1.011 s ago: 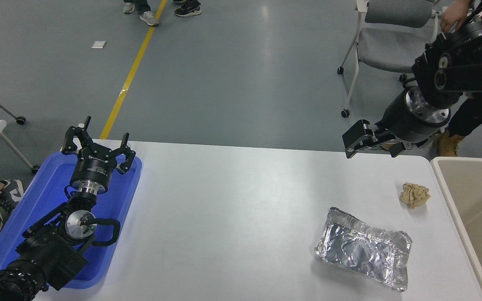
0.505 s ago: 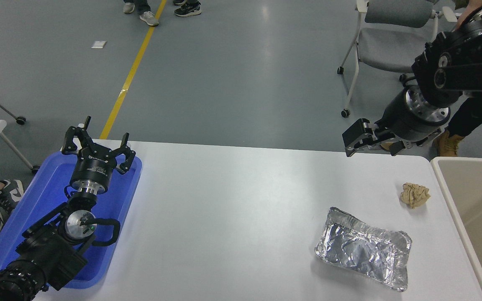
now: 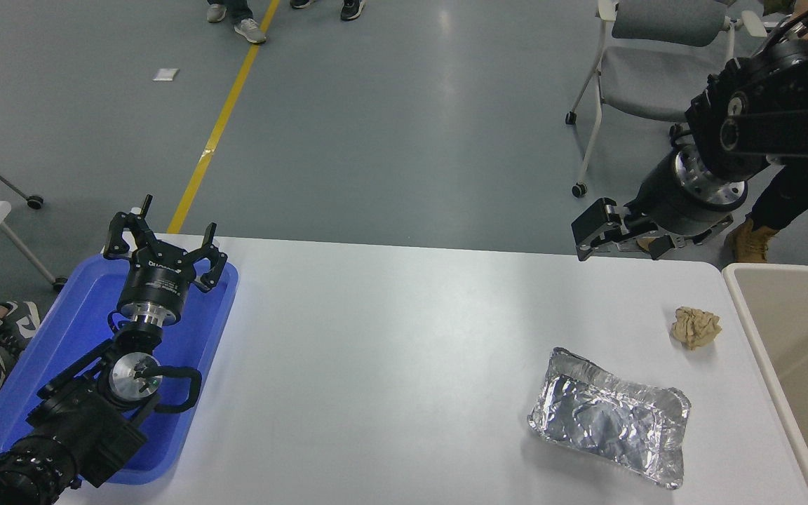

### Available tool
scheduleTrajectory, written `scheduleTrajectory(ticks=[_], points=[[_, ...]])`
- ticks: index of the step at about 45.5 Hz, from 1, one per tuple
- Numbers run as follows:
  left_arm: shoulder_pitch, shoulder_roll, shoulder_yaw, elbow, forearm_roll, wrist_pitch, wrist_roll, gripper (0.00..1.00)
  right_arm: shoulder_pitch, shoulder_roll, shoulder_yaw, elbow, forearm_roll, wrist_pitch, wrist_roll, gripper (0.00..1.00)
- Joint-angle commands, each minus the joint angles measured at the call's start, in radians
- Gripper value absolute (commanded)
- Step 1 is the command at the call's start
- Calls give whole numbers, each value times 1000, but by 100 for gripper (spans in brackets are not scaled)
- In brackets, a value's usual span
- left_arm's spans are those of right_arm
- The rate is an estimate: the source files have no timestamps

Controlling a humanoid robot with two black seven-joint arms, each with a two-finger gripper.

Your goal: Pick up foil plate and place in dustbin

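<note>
The foil plate (image 3: 610, 416) is seen lying flat on the white table (image 3: 390, 351), near the front right corner, with nothing touching it. A crumpled paper ball (image 3: 696, 327) is sat a bit further back, between the plate and the dustbin (image 3: 762, 330), which is parked right off the table's right edge. The right gripper (image 3: 618, 235) is held up in the air over the far edge of the table, well apart from the plate; whether it's released or clenched can't be told from this angle. The left gripper (image 3: 163, 247) is parked over a blue tray (image 3: 60, 337) at the lower left, jaws spread wide and gripping nothing.
</note>
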Motion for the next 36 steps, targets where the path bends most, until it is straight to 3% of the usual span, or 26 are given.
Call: scheduleTrajectory(ticks=[1,36], points=[[0,0,0,0,1,0,0,100,-10,-2,13,-8,0,0,1,100],[0,0,0,0,-1,-1,0,100,3,-38,14,-8,0,9,1,100]])
